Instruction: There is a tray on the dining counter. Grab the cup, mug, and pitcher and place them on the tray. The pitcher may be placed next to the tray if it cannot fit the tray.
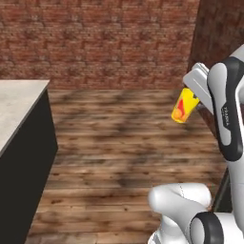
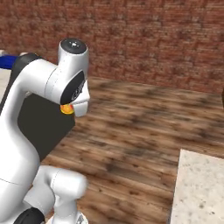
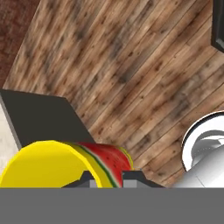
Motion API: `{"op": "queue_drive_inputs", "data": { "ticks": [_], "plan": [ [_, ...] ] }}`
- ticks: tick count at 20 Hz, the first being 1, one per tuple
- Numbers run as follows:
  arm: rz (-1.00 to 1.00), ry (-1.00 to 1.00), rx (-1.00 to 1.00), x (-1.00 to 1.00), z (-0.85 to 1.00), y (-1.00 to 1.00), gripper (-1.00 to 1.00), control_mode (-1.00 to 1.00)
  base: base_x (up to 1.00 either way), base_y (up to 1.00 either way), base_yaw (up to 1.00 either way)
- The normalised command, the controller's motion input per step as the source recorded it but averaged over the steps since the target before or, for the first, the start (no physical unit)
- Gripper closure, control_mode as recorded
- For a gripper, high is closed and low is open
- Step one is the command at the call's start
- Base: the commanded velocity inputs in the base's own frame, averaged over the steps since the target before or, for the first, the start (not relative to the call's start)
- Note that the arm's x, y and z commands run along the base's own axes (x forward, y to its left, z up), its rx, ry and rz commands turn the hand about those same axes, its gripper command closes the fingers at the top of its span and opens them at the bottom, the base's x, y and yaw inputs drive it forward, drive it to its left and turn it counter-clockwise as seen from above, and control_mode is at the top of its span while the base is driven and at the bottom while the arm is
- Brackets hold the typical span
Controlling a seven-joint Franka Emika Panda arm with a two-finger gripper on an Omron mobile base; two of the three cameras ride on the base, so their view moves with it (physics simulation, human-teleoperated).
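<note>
My gripper [image 3: 109, 180] is shut on the yellow cup [image 3: 52, 164], which has a watermelon-slice pattern on its side. The cup [image 1: 184, 106] hangs tilted in the air over the wooden floor, just below the white hand. Under the arm's wrist a small yellow-orange bit of the cup [image 2: 66, 109] peeks out. A corner of the blue tray [image 2: 6, 61] shows at the far left, on the dining counter [image 1: 18, 102] with its pale top and dark side. The mug and the pitcher are out of view.
Wooden plank floor [image 1: 119, 143] spreads ahead, closed off by a brick wall [image 1: 95, 38]. Another pale speckled counter top [image 2: 201, 188] sits at the lower right. A dark brick pillar [image 1: 221, 28] rises behind the arm.
</note>
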Motion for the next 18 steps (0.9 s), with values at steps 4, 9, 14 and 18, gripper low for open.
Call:
{"op": "queue_drive_inputs", "data": {
  "ticks": [4, 9, 14, 18],
  "plan": [
    [0.0, 0.0, 0.0, 0.0, 0.0, 0.0, 1.0, 1.0, 1.0, -0.46, 0.02],
    [0.0, 0.0, 0.0, 0.0, 0.0, 0.0, 1.0, 1.0, 1.0, -0.23, 0.0],
    [0.0, 0.0, 0.0, 0.0, 0.0, 0.0, 1.0, 1.0, 1.0, -0.03, 0.0],
    [0.0, 0.0, 0.0, 0.0, 0.0, 0.0, 1.0, 1.0, 1.0, -0.16, 0.0]
  ]
}}
